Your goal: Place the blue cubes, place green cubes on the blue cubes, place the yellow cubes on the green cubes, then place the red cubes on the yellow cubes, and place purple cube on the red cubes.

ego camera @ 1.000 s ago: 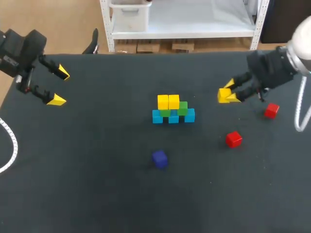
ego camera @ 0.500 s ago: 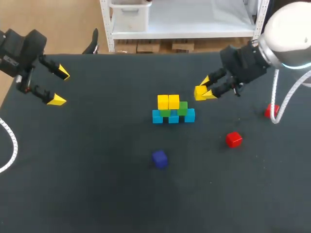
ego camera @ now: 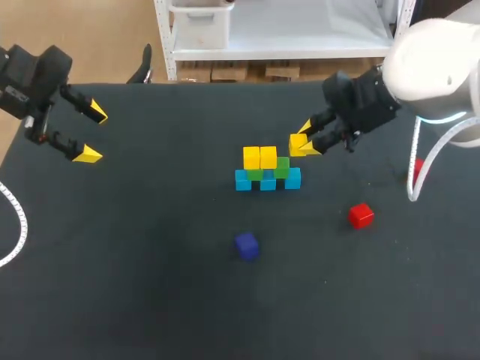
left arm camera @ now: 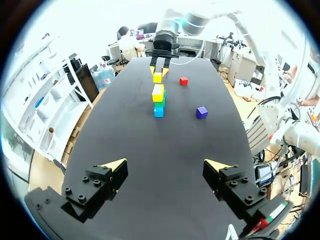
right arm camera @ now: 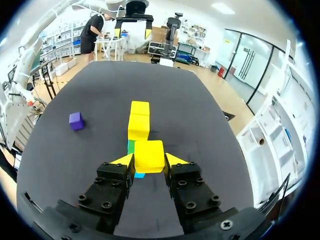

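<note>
Yellow cube [right arm camera: 149,155]: clamped between fingers of right gripper [right arm camera: 149,161]; blue, green and yellow cube stack [right arm camera: 139,122] just ahead, lower. Left gripper [left arm camera: 166,166]: fingers wide apart, stack far ahead.

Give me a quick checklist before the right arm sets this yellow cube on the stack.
1. Right end effector shut on the held yellow cube: ok.
2. Top of the bare green cube free: ok.
3. Held cube lined up over that green cube: not ok, it hangs off to the side.
4. Placed yellow cubes sitting square: ok.
5. Left end effector away from the stack: ok.
</note>
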`<action>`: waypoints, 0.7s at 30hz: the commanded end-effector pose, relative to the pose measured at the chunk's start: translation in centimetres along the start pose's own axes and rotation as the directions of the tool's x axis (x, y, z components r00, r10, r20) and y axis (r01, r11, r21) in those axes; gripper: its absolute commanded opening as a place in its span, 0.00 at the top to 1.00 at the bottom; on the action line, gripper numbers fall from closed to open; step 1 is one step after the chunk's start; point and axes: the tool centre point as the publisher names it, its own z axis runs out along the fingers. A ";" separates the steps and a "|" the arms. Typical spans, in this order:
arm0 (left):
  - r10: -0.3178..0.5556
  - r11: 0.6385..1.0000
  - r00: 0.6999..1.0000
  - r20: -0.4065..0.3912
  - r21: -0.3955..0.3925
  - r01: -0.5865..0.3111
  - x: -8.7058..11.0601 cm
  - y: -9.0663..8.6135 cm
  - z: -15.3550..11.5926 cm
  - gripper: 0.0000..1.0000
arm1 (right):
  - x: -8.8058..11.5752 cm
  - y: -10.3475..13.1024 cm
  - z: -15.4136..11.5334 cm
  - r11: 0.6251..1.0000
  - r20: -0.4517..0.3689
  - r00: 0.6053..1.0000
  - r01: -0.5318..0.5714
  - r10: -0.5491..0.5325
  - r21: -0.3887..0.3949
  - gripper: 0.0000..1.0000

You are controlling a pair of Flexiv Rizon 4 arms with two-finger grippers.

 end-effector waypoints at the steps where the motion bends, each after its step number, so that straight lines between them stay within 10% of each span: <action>1: 0.003 1.000 1.000 0.003 -0.001 -0.003 0.1 0.0 0.0 0.00 | -0.4 0.9 -0.1 1.000 -0.012 1.000 -0.007 0.007 0.030 1.00; 21: 0.003 1.000 1.000 0.003 -0.001 -0.003 0.1 0.0 0.0 0.00 | -1.0 1.6 1.3 0.999 -0.001 0.999 -0.038 0.038 0.015 1.00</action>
